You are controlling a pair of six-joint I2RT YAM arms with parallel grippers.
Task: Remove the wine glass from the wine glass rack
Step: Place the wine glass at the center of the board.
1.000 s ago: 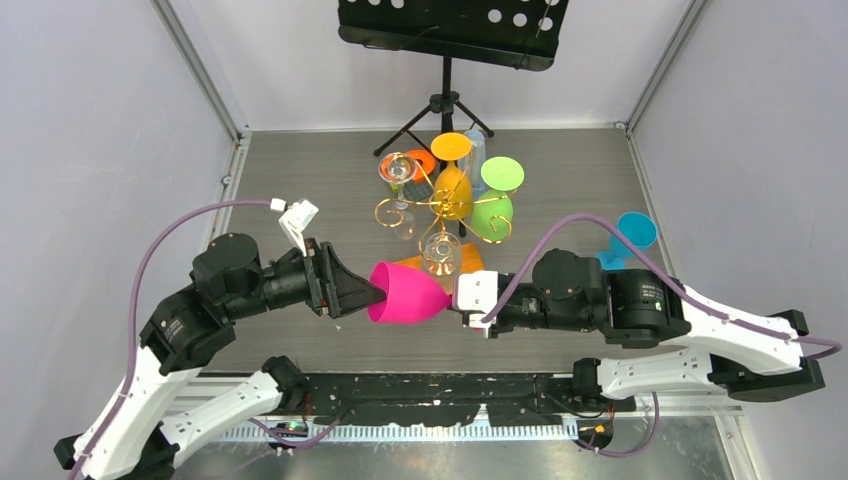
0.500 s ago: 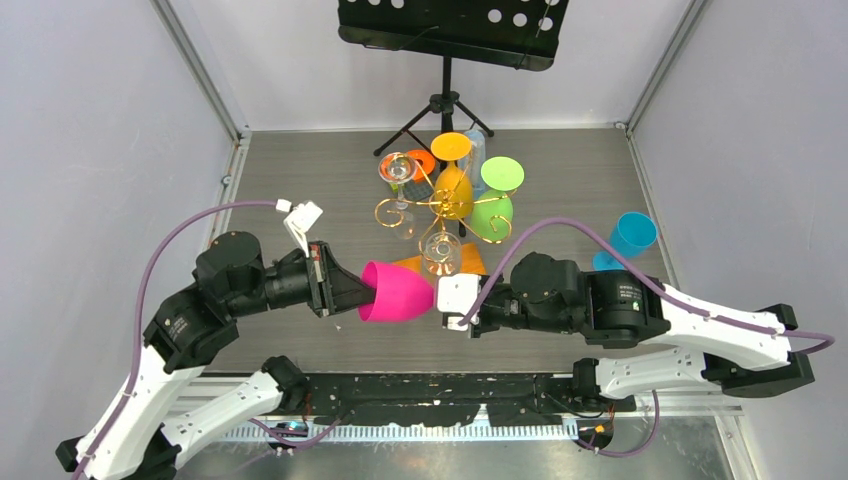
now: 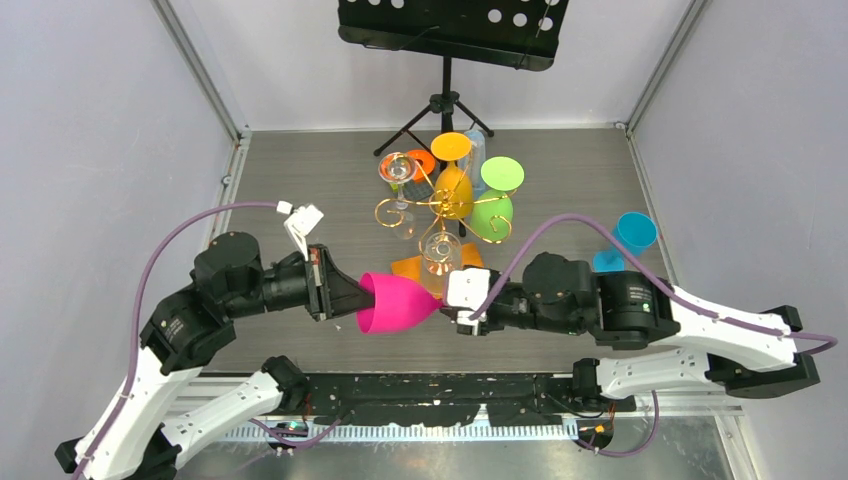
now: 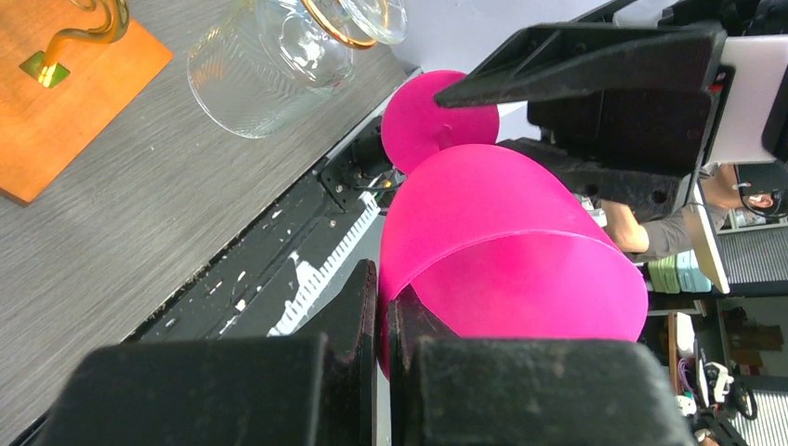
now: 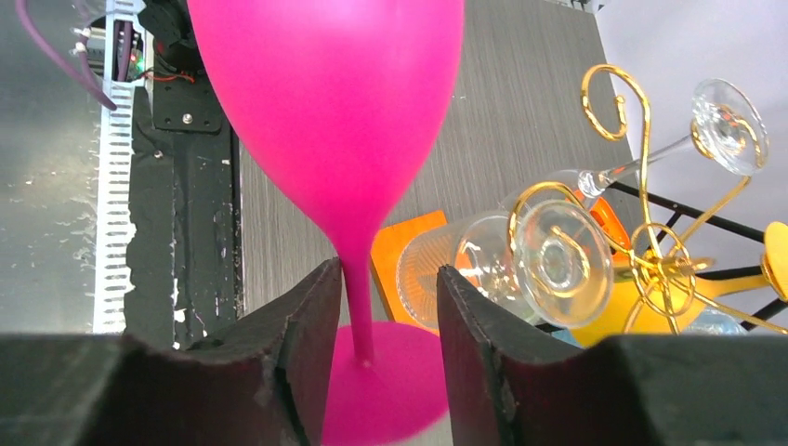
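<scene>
fingers (image 4: 364,311) of the left gripper (image 3: 362,296) had just pinched the pink wine glass (image 3: 396,305) by its rim, while the right gripper (image 5: 386,307) spread loose around the stem; the glass hung near the wine glass rack (image 3: 437,203), already off.

Bright, even, lit from above; soft shadows on the worktop (image 3: 300,180). Crisp overhead; blurred at 6 o'clock on left gripper (image 4: 383,290) and right gripper (image 5: 386,274). Glints on clear glass (image 5: 548,265) at 3 o'clock.

One fixed overhead view; two close wrist views, seemingly opposed, all three on the pink wine glass (image 3: 397,304).
</scene>
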